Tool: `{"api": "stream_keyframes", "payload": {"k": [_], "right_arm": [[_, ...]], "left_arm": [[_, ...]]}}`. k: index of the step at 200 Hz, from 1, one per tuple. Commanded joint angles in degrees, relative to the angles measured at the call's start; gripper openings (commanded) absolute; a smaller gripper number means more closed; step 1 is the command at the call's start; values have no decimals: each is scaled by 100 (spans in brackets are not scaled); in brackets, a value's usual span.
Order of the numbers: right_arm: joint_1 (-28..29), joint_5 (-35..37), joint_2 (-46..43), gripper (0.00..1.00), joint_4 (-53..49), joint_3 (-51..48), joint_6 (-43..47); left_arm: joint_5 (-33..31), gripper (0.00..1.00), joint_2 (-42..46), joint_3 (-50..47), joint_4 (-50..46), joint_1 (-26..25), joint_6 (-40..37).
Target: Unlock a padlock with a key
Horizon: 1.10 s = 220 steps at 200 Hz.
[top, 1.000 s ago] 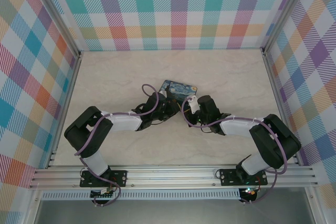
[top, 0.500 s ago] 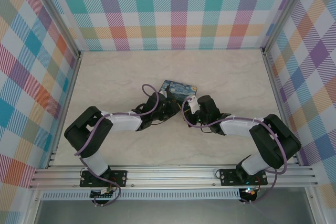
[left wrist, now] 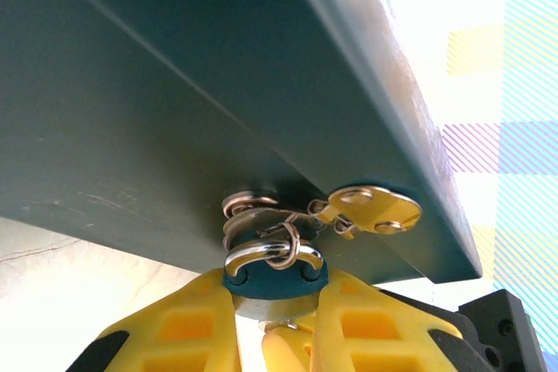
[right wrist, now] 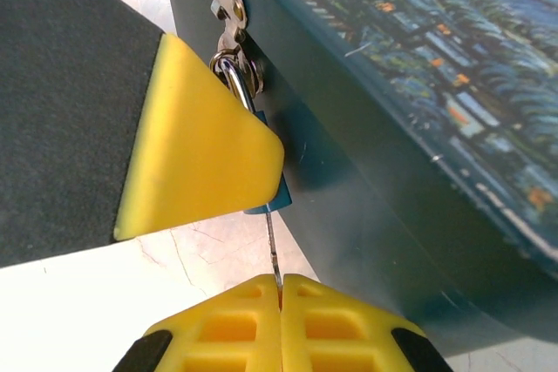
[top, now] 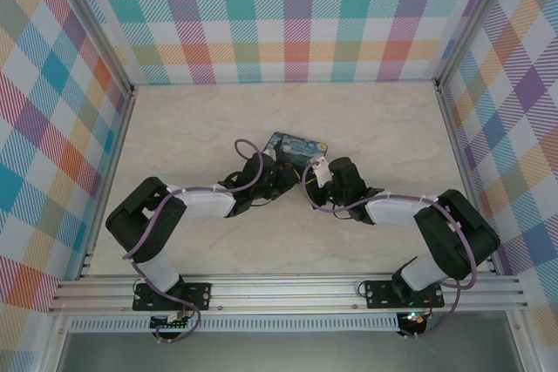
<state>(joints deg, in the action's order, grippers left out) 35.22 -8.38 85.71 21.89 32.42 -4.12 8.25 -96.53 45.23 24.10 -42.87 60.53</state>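
The blue swirly-painted tin box (top: 296,147) lies shut on the pale marbled bench (top: 192,128), its contents hidden. The tiny teal padlock (left wrist: 275,274) hangs from the hasp on its near side, pinched by the left pincer (left wrist: 275,292). The right wrist view adds a thin grey key (right wrist: 272,246), pinched by the right pincer (right wrist: 281,289), its tip reaching the padlock.

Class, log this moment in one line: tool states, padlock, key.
left tool: shut on padlock | right tool: shut on key | key tip at padlock's base | padlock hooked to tin box

Padlock (left wrist: 253,257) shackle glossy metal; tin box (left wrist: 174,111) matt.
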Motion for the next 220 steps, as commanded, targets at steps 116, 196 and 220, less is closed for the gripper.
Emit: {"api": "stream_keyframes", "payload": {"k": [116, 196, 220], "right_arm": [[-314, -374, -152, 8, 1318, -124, 192], [-305, -663, 171, 8, 1593, -167, 17], [-305, -659, 209, 8, 1869, -190, -124]], "left_arm": [[455, 0, 192, 22, 117, -92, 223], [484, 0, 170, 47, 242, -96, 380], [498, 0, 146, 65, 189, -94, 349]]}}
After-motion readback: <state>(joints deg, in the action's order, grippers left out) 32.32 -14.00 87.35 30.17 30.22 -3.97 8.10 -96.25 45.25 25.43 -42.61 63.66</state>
